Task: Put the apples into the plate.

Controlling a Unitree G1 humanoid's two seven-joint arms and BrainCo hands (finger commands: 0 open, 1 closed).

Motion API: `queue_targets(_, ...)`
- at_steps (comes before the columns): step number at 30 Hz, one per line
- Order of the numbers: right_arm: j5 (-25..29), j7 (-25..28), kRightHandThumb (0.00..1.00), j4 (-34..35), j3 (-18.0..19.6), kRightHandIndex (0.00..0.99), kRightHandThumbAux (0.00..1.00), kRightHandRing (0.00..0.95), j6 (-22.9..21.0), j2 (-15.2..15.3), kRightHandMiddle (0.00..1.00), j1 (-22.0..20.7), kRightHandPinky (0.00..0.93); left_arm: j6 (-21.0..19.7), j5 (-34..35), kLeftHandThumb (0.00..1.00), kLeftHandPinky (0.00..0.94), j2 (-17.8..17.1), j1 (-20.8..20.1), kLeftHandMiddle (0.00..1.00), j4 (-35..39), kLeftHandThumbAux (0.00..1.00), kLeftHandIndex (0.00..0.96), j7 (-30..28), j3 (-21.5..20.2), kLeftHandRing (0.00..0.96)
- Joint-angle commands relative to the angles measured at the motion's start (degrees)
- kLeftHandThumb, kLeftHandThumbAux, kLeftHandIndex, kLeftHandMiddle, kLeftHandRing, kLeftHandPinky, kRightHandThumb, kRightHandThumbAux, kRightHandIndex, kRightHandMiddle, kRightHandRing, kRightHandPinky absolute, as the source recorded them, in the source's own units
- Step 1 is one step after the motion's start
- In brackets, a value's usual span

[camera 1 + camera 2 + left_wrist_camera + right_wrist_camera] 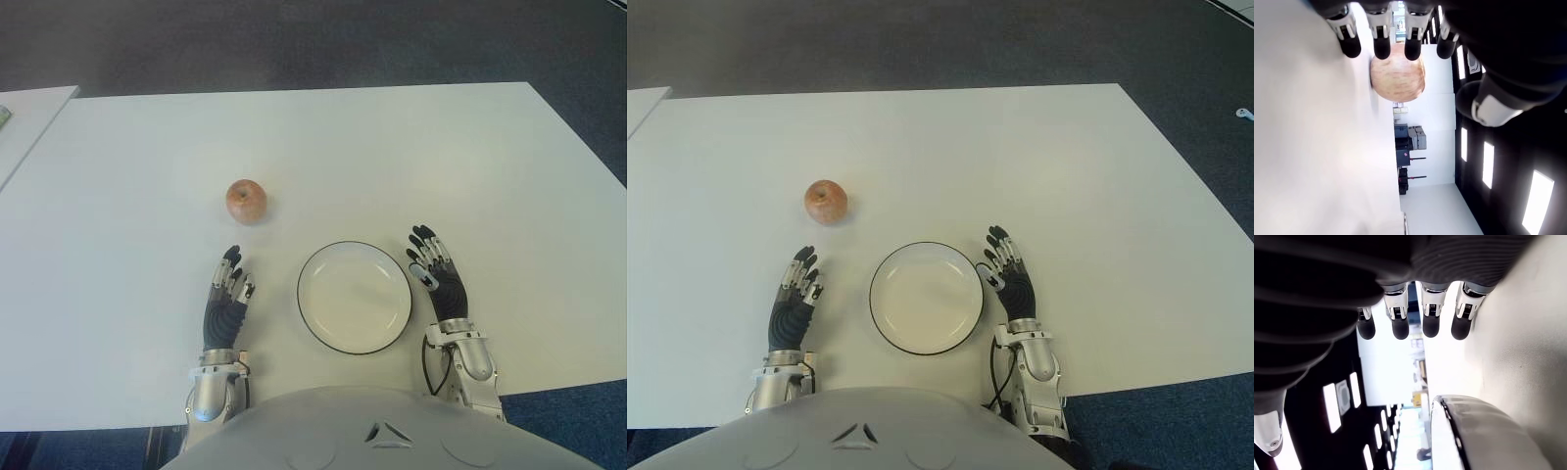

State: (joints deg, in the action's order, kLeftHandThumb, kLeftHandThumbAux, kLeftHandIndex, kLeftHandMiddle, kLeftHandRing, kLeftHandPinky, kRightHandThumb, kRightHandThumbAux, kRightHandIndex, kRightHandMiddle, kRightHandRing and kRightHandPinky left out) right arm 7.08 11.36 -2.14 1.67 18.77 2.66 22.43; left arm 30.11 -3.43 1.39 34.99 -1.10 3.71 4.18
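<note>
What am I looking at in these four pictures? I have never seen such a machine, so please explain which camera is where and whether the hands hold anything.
This is a humanoid robot with two many-fingered hands. The two wide pictures come from cameras in its head, looking down at a white table. The two close pictures come from cameras on its wrists, looking along the fingers.

On the table lie one apple and an empty white plate with a dark rim. The left hand shows to the left of the plate, with the apple a little beyond its fingertips. The right hand shows just right of the plate. Both hands are open and hold nothing, so the apple is not yet in the plate.
</note>
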Motion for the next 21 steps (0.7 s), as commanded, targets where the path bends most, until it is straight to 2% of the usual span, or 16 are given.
queue_targets(1,-0.7,-0.8,0.058,-0.9,0.1,0.000,0.551,0.000,-3.0,0.4,0.033,1.2,0.000,-0.6,-0.9,0.063,0.000,0.9,0.8,0.007,-1.1,0.539,0.030,0.6,0.6,0.000)
queue_targets(21,0.5,0.0,0.056,-0.8,0.5,0.000,0.550,0.000,-3.7,1.3,0.036,0.9,0.000,-1.7,-0.7,0.032,0.015,2.6,1.5,0.015,-1.4,0.553,0.042,1.2,0.7,0.007)
